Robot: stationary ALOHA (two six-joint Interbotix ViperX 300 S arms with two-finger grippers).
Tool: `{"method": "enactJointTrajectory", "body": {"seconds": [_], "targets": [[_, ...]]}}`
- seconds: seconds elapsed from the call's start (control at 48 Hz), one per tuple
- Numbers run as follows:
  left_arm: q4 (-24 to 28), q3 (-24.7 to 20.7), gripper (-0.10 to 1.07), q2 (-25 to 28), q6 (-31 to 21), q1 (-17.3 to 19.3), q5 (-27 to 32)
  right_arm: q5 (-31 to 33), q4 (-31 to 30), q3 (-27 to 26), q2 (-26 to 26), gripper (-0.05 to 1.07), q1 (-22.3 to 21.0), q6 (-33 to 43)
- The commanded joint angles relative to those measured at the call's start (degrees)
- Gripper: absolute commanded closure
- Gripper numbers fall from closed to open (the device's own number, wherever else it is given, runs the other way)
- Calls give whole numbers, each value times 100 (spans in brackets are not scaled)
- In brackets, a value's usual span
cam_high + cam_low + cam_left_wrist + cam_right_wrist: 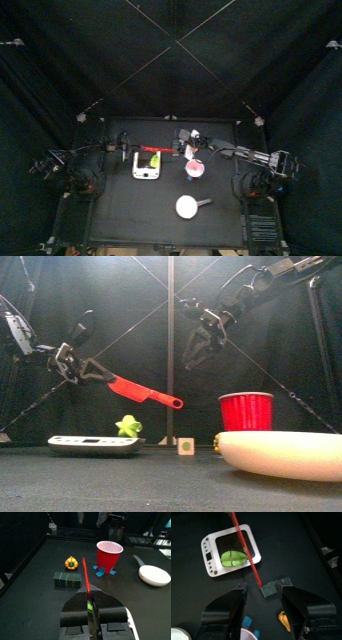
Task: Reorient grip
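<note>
Held aloft above the table [80, 481] in the left tool [78, 369]: a long, thin red utensil [140, 390], likely a plastic knife or spatula, pinched at one end between closed jaws; free end sloping down toward the table's middle in the front view, long axis running from the left tool toward the red cup [246, 412]; seen nearly edge-on from the left wrist, a narrow red line aimed past the cup. Probably light and stiff, though thin enough to flex, and smooth enough to pivot in a loose pinch; safest hold judged to be across the flat faces near the free tip, clear of the left jaws. Poised just above that tip, the right tool [262, 607], jaws spread wide and empty, red tip sitting between them in the right wrist view. Below on the table: a white scale [230, 550] carrying a green object [232, 558], a white frying pan, a small green block [67, 579], a yellow pepper toy [71, 562].
</note>
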Motion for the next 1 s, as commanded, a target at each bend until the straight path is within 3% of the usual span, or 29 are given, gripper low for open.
{"method": "enactJointTrajectory", "body": {"seconds": [0.0,0.188,0.479,0.667,0.792,0.979], "targets": [[-387,114,68,-35,492,-211,-97,-35,-97,-123,-9,19,44,9],[-1169,422,68,-149,1345,-510,-141,53,202,-352,202,19,79,-18],[-1345,615,68,-448,1415,-738,-141,1266,773,-1187,668,19,-44,-123],[-1318,721,68,-492,1424,-773,-149,1687,2057,-1310,747,20,-352,-1380],[-1310,738,68,-492,1424,-782,-149,1503,3190,-1046,800,21,-554,-2496],[-1310,747,68,-492,1415,-791,-149,861,3419,-580,765,25,-554,-3621]]}}
